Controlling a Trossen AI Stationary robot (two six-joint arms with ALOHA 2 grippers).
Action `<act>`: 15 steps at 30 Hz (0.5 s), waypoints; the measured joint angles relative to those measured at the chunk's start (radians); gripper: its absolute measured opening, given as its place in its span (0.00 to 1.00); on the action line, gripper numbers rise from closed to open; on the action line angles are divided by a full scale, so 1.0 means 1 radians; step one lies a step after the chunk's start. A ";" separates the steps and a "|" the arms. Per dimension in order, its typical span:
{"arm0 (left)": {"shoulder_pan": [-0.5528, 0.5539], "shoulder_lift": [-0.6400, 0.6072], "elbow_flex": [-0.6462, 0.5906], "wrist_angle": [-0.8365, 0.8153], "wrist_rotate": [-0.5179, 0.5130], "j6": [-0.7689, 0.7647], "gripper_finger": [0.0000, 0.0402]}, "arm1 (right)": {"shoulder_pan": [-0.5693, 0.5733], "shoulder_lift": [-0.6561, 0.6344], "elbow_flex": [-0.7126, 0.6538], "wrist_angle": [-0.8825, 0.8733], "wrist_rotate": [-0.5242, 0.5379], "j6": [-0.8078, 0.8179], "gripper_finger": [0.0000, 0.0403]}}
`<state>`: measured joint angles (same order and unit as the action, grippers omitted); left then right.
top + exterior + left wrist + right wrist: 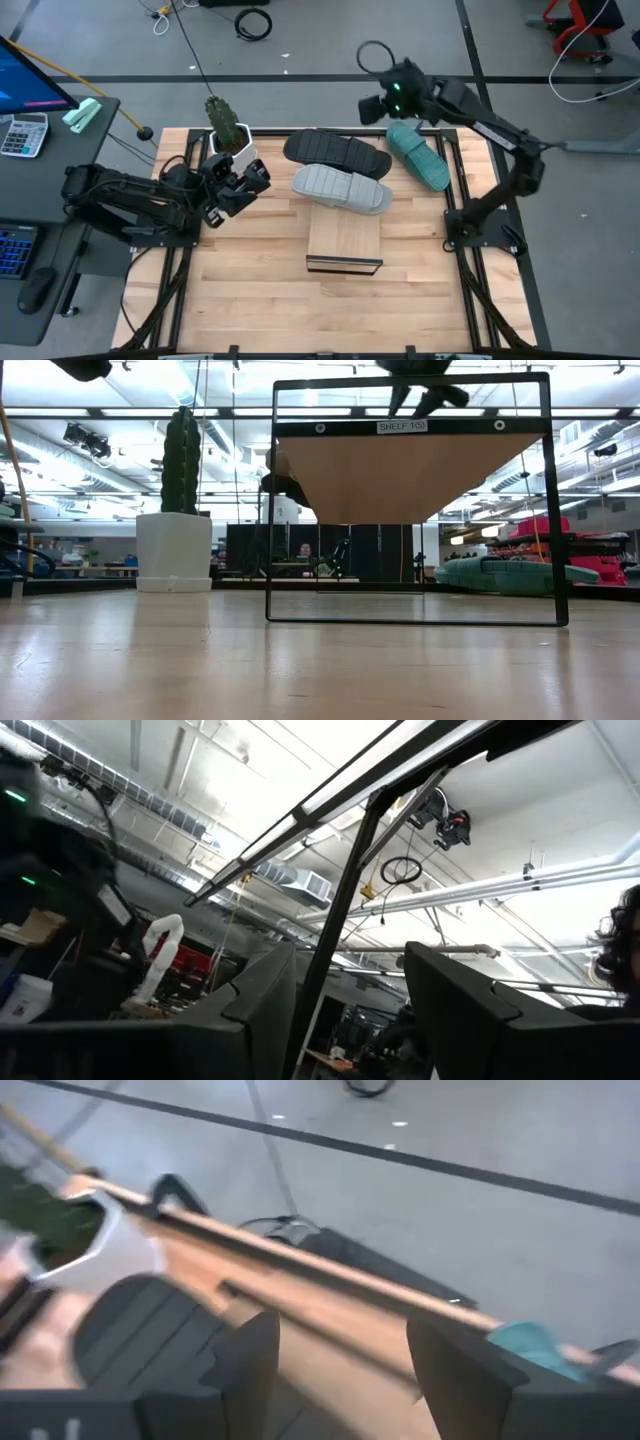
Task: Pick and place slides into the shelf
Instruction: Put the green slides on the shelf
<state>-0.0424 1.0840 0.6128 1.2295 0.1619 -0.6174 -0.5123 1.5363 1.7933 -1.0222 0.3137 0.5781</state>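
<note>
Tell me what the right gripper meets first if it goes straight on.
Probably bare tabletop near its far edge, between the black slide and the teal slide; the open right gripper aims there, though depth is unclear.

The slatted tabletop (250, 290) carries the shelf (344, 243) with two slides on it, a third slide beside it, seemingly all flat, and a potted plant (227, 128)
</note>
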 joint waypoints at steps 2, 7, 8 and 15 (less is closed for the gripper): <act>-0.001 0.000 0.000 0.001 0.000 0.000 0.48 | -0.018 0.061 0.078 -0.033 0.002 -0.013 0.55; -0.001 0.000 0.000 0.014 0.000 -0.001 0.49 | -0.029 0.185 0.240 -0.085 0.012 -0.066 0.50; -0.001 0.000 0.000 0.017 0.000 -0.001 0.49 | -0.031 0.207 0.260 -0.101 0.030 -0.075 0.48; 0.000 0.000 0.000 0.017 0.001 -0.001 0.47 | -0.141 0.269 0.284 -0.228 0.094 -0.104 0.36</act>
<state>-0.0429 1.0840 0.6128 1.2463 0.1627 -0.6186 -0.6537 1.8050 2.0769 -1.2506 0.4075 0.4744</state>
